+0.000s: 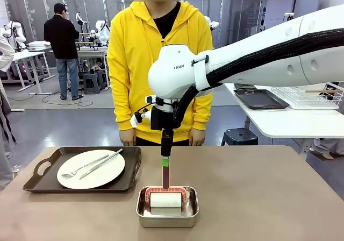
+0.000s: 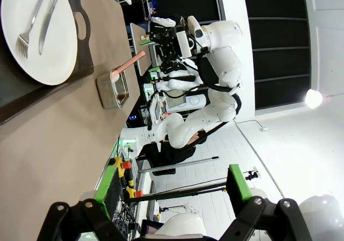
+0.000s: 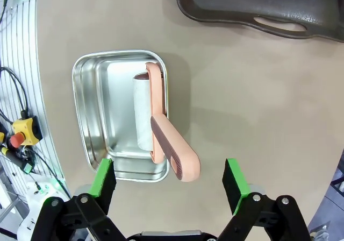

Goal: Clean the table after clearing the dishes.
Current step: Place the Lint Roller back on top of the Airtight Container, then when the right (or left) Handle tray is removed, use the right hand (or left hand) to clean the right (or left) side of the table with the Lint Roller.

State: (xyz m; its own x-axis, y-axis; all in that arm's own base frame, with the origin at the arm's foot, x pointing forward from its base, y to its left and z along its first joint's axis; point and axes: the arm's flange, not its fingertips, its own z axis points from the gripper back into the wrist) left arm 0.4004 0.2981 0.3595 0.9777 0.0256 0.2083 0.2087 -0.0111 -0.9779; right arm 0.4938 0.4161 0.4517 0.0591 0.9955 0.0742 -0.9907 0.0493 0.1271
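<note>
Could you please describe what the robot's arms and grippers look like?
The right arm is glossy white with rounded joints, a black ribbed cable sleeve along it and grey lettering on its wrist housing. The right gripper and left gripper are both black, two-fingered, with green pads.

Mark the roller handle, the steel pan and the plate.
roller handle (image 3: pixel 174 147), right wrist view, middle of the pink grip.
steel pan (image 1: pixel 166 221), front view, near wall.
plate (image 1: pixel 99 179), front view, bare white near edge.
</note>
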